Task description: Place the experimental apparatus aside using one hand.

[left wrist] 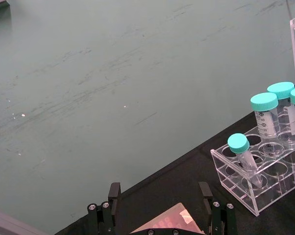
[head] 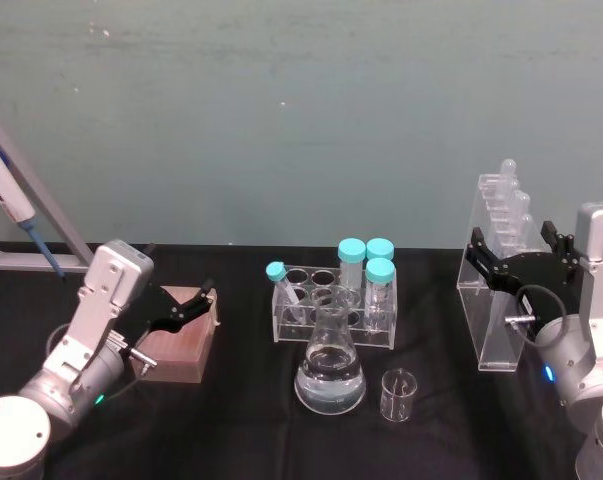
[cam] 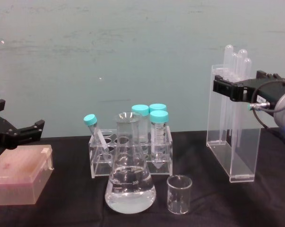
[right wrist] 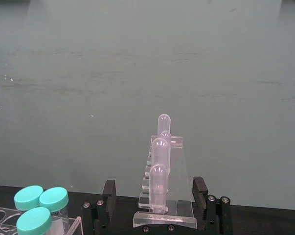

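At the right end of the black surface [head: 251,440], my right gripper [head: 512,252] sits with jaws spread astride the top of the pipette stand [head: 493,320], released, nothing clamped. The stand is upright, well apart from the conical flask [head: 329,375] and small beaker [head: 398,395] at centre front. Just behind the flask, a tube rack [head: 321,318] holds teal-capped tubes [head: 380,270]. Far left, my left gripper [head: 186,302] hovers unclenched over a brown box [head: 181,350].
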You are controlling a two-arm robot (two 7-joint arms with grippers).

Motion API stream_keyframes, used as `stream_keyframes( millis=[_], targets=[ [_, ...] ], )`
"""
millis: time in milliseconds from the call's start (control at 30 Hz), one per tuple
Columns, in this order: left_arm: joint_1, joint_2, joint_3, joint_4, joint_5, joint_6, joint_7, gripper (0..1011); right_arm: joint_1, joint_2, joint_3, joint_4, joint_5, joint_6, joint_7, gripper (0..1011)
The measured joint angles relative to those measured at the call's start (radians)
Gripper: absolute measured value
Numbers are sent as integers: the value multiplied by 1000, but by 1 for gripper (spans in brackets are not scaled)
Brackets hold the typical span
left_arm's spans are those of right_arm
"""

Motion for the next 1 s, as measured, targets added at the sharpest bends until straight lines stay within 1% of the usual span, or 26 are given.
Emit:
stream_keyframes(
  millis=[1000],
  targets=[
    [0,0,0,0,0,0,0,1000,16,-3,4,25,-2,-3,5,1000]
  ],
)
